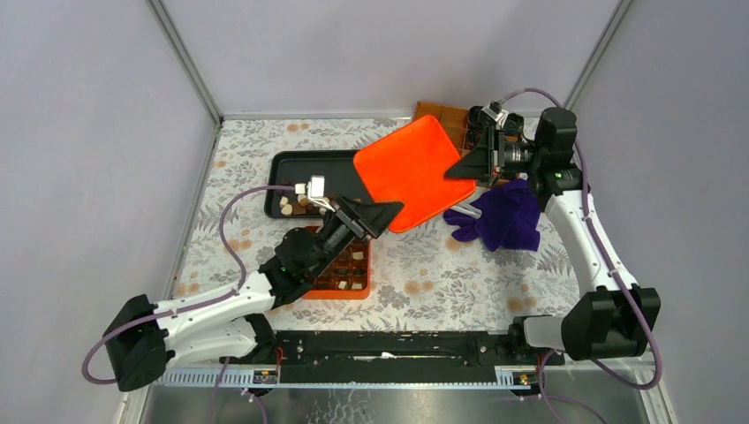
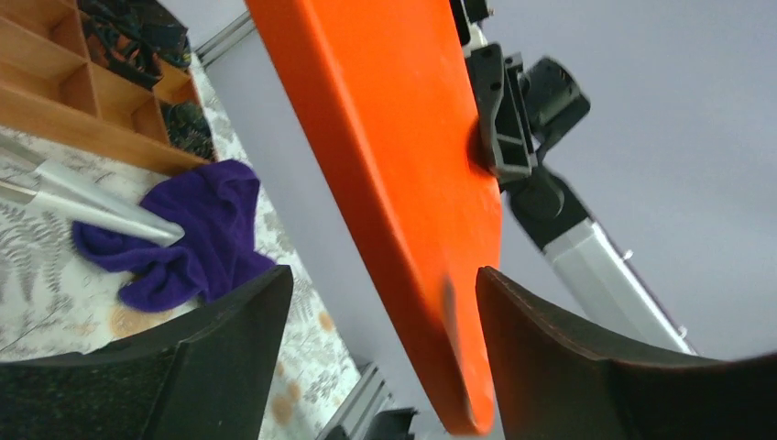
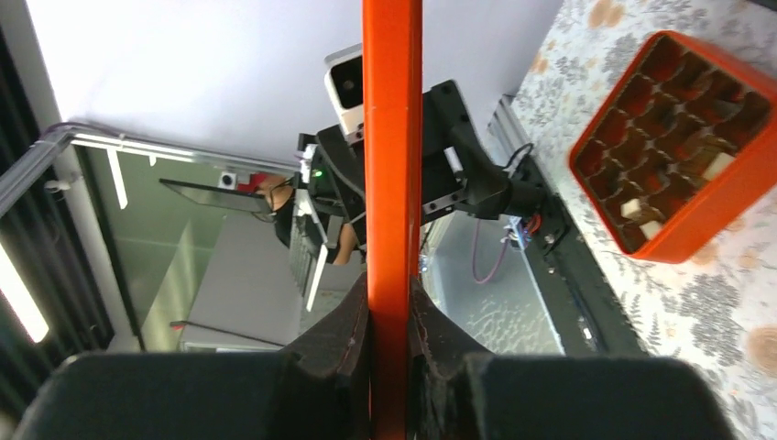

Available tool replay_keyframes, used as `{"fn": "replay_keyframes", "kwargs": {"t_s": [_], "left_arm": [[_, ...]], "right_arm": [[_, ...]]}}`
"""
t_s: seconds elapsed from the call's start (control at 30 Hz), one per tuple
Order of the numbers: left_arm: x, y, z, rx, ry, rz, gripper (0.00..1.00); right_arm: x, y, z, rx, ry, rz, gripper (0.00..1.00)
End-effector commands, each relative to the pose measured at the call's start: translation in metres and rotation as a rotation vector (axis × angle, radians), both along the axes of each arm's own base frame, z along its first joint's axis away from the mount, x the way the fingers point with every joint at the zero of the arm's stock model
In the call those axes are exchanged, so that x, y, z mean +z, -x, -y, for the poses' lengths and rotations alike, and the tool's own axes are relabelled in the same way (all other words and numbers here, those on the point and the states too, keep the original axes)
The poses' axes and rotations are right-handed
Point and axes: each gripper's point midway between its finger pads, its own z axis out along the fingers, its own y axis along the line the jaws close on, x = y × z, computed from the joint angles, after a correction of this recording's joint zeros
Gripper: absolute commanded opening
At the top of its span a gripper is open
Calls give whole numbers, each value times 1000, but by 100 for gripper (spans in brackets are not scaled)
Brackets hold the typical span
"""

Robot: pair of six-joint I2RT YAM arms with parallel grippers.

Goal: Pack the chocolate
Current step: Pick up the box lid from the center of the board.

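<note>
Your right hand [image 3: 389, 319] is pinching the right edge of the orange lid [image 1: 411, 172], and your left hand [image 1: 375, 216] stands spread around its near corner, not gripping. From there the chocolate [image 1: 287, 208] lies in the black tray [image 1: 300, 163] just beside the left hand and in the orange box [image 1: 340, 293] under the left arm [image 1: 230, 300], so the lid must travel toward the near left, I judge.

the left arm [image 1: 208, 314] and right arm [image 1: 587, 234] are white shells between chunky black joints, each trailing a looping purple cable [image 1: 269, 187], with a tiny green light, a white wrist camera [image 1: 315, 186] and broad matte-black wedge fingers [image 2: 229, 348].
</note>
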Motion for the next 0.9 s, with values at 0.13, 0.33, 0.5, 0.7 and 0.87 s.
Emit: {"fn": "replay_keyframes", "kwargs": {"t_s": [0.13, 0.33, 0.5, 0.7, 0.87], "left_arm": [[77, -13, -6, -37, 236, 142, 38], [78, -4, -12, -150, 213, 222, 0], [74, -1, -23, -280, 165, 245, 0], [74, 7, -4, -420, 101, 253, 0], [69, 5, 7, -475, 63, 243, 0]], "right_arm": [[54, 23, -7, 23, -68, 167, 8], [63, 33, -4, 98, -41, 327, 53], [74, 26, -5, 88, -38, 394, 67], [75, 13, -6, 35, -20, 395, 61], [68, 6, -5, -18, 34, 423, 59]]}}
